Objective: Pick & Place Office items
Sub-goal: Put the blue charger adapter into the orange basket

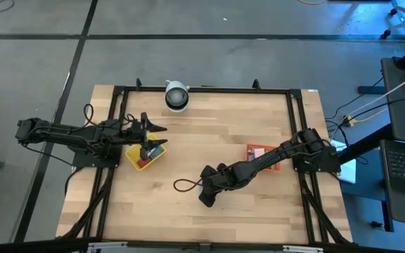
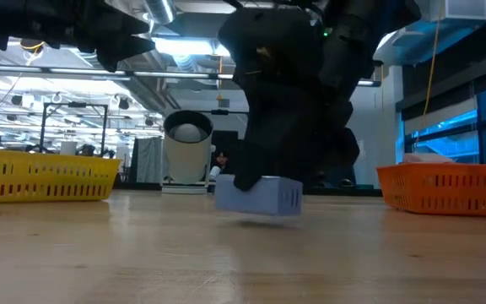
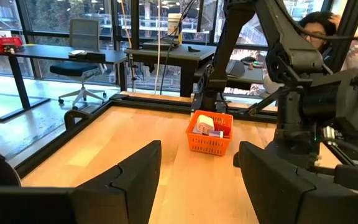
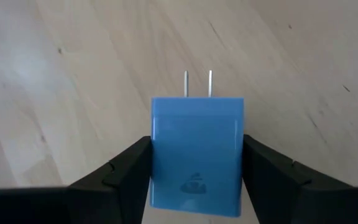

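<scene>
Between my right jaws (image 4: 196, 163) sat the blue plug adapter (image 4: 197, 155), clasped on both flat sides, prongs pointing straight ahead along its long axis, just above mid-surface (image 1: 209, 133). Orange tray (image 1: 262, 156) lay close behind; left jaws (image 1: 153, 138) parted, empty, above yellow tray (image 1: 133, 159).

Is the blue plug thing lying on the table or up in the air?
Up in the air, just barely. The right gripper squeezes the blue plug, and the low view shows a gap under it.
</scene>
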